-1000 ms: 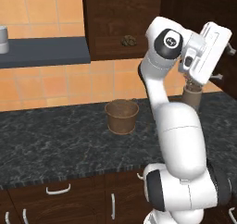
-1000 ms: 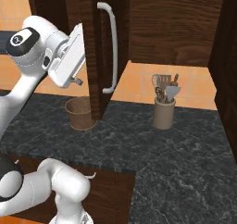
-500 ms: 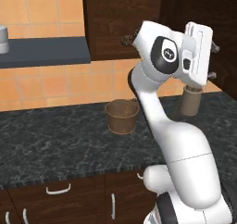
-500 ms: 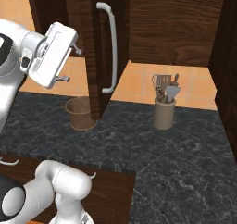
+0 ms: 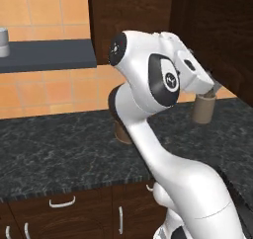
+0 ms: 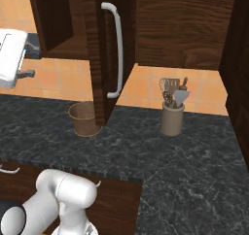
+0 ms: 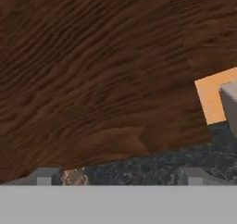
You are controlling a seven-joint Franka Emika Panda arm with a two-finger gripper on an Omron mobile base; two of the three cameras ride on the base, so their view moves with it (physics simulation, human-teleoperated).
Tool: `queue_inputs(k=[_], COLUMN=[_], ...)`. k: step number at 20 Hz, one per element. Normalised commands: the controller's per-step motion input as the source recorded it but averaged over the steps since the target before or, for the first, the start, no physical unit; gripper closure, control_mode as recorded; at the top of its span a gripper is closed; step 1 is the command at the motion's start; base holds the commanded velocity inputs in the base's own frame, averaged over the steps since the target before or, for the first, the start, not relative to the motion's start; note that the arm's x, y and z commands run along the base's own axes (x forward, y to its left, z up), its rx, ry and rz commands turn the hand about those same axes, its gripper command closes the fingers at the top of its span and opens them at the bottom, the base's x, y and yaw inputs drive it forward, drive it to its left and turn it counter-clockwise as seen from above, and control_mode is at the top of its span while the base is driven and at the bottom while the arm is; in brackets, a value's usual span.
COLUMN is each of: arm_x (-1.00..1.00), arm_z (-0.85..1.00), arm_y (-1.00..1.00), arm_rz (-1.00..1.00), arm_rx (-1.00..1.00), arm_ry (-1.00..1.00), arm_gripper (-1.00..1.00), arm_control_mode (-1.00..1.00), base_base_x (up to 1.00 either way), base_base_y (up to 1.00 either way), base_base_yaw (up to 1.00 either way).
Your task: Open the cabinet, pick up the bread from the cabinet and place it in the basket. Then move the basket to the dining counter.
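Spread wide and empty, the gripper (image 7: 118, 174) is seen in the hand view with its two fingertips (image 7: 46, 176) far apart, nothing held between them, and dark wood grain close ahead.

In the right base view the cabinet (image 6: 95, 49) is shown with its door swung out edge-on, the long silver handle (image 6: 116, 49) hanging on its face. The basket (image 6: 83, 118) is set on the black marbled counter (image 6: 146, 146) just beside the foot of that door, and a tan utensil crock (image 6: 172, 118) is stood well off to the right. No bread can be made out inside the cabinet from these angles. The dining counter cannot be identified in the pictures.

Trouble could be expected from the crowding: the hand is held very near the wood, so a reach for the shelf may be blocked by the door's edge, or the door may be knocked further round. The basket may be clipped too, being placed so near the door.

Against the picture of a second ago, the hand has been swung away leftward in the right base view and is now cut by the frame's edge, while the elbow has been brought forward, so that the basket is largely covered in the left base view. Door, basket and crock are left where they were.
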Motion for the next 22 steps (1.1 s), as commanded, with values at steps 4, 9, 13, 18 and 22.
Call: queue_inputs(k=[4,9,13,18,22], arm_x=[-0.29,0.17,0.28,0.56,0.86], arm_z=[0.15,-0.01,0.22,0.09,-0.32], arm_y=[0.13,-0.02,0.0,0.01,0.03], arm_rz=[0.79,0.7,0.55,0.34,0.32], arm_rx=[-0.22,-0.03,-0.04,-0.19,-0.04], arm_ry=[0.43,0.3,0.16,0.11,-0.06], arm_gripper=[-1.0,-1.0,-1.0,-1.0,-1.0], arm_control_mode=[-1.0,-1.0,-1.0,-1.0,-1.0], base_base_x=[0.0,0.0,0.0,0.0,0.0], base_base_y=[0.0,0.0,0.0,0.0,0.0], base_base_yaw=[0.0,0.0,0.0,0.0,0.0])
